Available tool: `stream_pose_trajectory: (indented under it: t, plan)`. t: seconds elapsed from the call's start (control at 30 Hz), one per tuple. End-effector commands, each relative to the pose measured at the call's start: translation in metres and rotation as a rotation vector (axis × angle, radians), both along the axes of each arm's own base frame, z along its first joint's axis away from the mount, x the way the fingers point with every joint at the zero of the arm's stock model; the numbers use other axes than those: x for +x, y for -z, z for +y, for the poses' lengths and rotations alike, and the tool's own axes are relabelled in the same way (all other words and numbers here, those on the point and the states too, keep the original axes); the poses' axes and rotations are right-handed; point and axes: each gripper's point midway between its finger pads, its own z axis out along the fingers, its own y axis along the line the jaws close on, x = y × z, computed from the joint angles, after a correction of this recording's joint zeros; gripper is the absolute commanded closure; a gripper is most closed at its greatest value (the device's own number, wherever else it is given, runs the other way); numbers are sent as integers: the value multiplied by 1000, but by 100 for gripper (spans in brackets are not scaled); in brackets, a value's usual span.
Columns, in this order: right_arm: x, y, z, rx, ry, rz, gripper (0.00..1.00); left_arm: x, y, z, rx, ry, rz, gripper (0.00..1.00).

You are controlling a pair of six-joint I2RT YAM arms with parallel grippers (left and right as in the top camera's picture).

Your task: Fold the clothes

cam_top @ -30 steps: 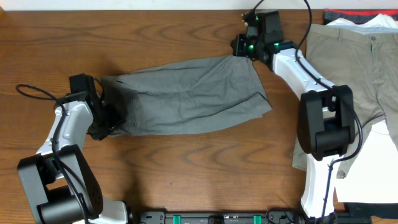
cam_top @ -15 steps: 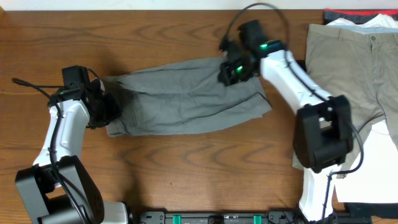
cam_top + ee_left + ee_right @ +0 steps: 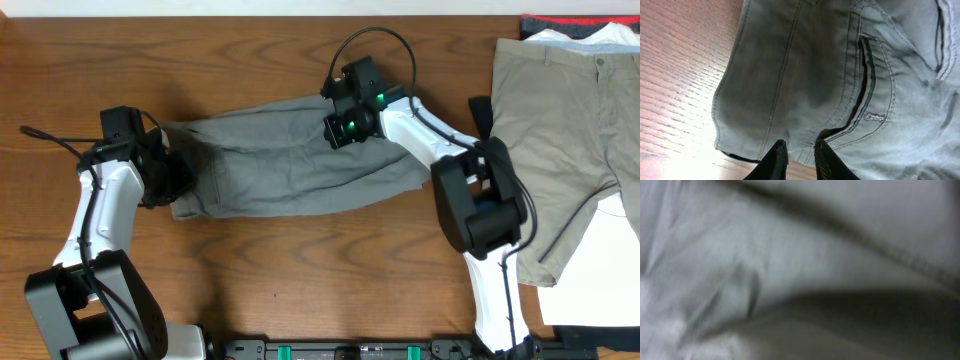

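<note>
The grey shorts (image 3: 290,165) lie wrinkled across the middle of the table, waistband end to the left. My left gripper (image 3: 176,184) is at that left end. In the left wrist view its fingers stand close together (image 3: 801,157), empty above the shorts' lower edge (image 3: 805,95) beside a welt pocket (image 3: 864,75). My right gripper (image 3: 340,130) is over the upper middle of the shorts, shut on a fold of their fabric. Blurred grey cloth (image 3: 790,270) fills the right wrist view and hides the fingers.
Khaki trousers (image 3: 560,120) lie spread at the right, over a white garment (image 3: 600,270). More white cloth and a red-black garment (image 3: 560,20) sit at the far right corner. Bare wooden table (image 3: 300,280) shows in front of the shorts.
My right gripper swung left from the shorts' far right corner to over their upper middle, taking the fabric along. My left gripper shifted up slightly and partly closed above the left end.
</note>
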Motion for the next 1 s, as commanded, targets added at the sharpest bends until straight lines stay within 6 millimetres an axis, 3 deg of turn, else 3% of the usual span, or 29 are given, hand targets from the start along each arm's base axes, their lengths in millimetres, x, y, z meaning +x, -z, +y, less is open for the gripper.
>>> stream_pose_trajectory:
  t: [0.0,0.13,0.2,0.33,0.47,0.57,0.67,0.8,0.97]
  plan:
    - [18,2,11,77,97,-7,97,6,-8,-1,-2,16,-28,78]
    - [50,-34,34,222,83,-174,94,6,-8,-1,-2,16,-28,78]
    - [58,-41,35,250,127,-191,93,6,-9,-1,-2,16,-29,78]
    - [61,-35,26,211,170,-181,93,5,-8,-1,-3,16,-26,73]
    - [66,-18,0,88,253,-180,92,5,-9,-1,-2,17,-26,64]
    - [67,-10,-19,52,281,-147,91,5,-9,-3,4,51,-31,64]
    - [71,-8,-33,55,301,-129,91,9,-14,-17,-35,149,-73,64]
    - [73,-13,-35,110,281,-114,92,25,-24,-36,-29,270,-160,71]
    - [72,-32,-13,237,194,-128,91,55,-36,-64,31,413,-306,78]
